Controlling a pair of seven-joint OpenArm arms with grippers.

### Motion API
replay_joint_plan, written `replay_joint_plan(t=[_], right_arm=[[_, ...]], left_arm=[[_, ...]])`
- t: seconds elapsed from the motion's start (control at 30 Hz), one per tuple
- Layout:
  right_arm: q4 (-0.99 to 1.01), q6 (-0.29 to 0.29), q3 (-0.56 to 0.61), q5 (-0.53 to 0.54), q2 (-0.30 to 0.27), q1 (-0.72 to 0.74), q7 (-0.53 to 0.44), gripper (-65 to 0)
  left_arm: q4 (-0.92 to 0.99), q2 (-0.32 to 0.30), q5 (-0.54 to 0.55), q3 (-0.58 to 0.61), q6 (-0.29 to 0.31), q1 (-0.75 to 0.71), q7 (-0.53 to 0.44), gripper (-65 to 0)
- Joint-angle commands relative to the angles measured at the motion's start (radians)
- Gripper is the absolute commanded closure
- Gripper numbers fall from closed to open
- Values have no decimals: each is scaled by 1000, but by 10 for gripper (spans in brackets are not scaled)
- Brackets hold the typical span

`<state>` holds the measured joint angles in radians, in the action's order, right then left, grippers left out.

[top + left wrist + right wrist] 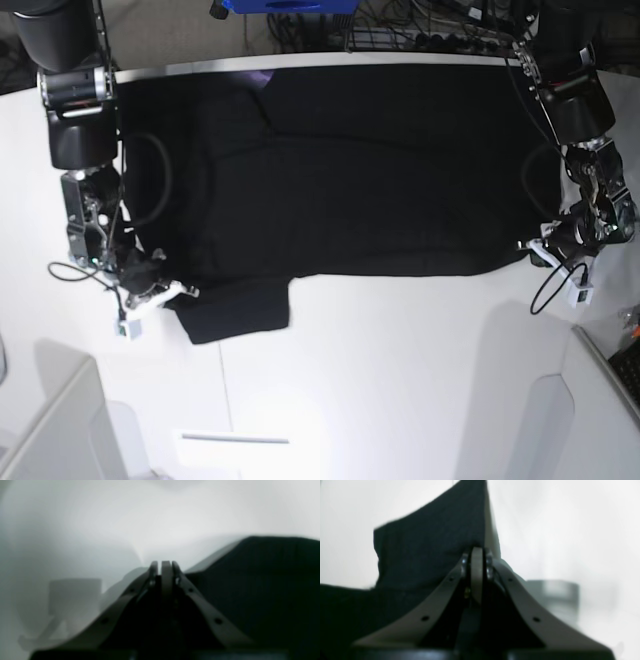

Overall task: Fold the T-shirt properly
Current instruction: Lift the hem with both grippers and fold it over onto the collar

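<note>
Base view: the T-shirt (350,180), plain black, lies spread flat across the upper half of the frame on the white worktop (400,370). It runs nearly edge to edge, w/ a short sleeve (235,310) sticking down at lower left. Faint purple patch shows near the neck at top, left of centre.

Right hand (160,290) sits at left-centre of the base view, low on the worktop, right at the sleeve's outer edge. Right wrist view: the tips are pressed together around a pale strip at frame centre, w/ black cloth rising behind and to the left of them. Cloth looks pinched there, tho the view is blurred and the actual contact is hard to confirm.

Left hand (548,250) sits at right-centre of the base view, at the shirt's lower right corner. Left wrist view: its tips (166,566) are together, no gap visible. Black cloth fills the right side of that frame, just beside the tips. Can't tell if any fabric is caught between them. Very blurry.

Both arms come down from the top corners of the base view. Loose cables hang by each wrist.
</note>
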<state>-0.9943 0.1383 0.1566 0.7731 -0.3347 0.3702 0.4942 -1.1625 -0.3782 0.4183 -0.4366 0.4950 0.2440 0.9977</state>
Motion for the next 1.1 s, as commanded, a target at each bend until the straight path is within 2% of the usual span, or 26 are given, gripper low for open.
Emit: replay_joint_plan(t=[0.0, 0.17, 0.37, 0.6, 0.73, 0.87, 1.07], right_arm=[[-44, 5, -9, 10, -16, 23, -24, 0], [-142, 5, -102, 9, -17, -55, 8, 0], [-252, 5, -179, 9, -17, -147, 37, 0], [-335, 5, -229, 9, -17, -225, 39, 0], [-395, 5, -260, 9, -17, -274, 39, 0], [-456, 5, -291, 10, -17, -328, 42, 0], [-561, 5, -386, 10, -10, -397, 110, 0]], left_arm=[[-29, -32, 23, -5, -3, 12, -13, 0], [-66, -52, 101, -11, -3, -38, -12, 0], [-184, -72, 196, -95, -5, -145, -9, 0], [-300, -64, 201, -198, 0, -186, 103, 0], [-362, -63, 201, -204, 0, -206, 134, 0], [-403, -63, 201, -209, 0, -242, 135, 0], [-466, -61, 202, -210, 0, -311, 135, 0]])
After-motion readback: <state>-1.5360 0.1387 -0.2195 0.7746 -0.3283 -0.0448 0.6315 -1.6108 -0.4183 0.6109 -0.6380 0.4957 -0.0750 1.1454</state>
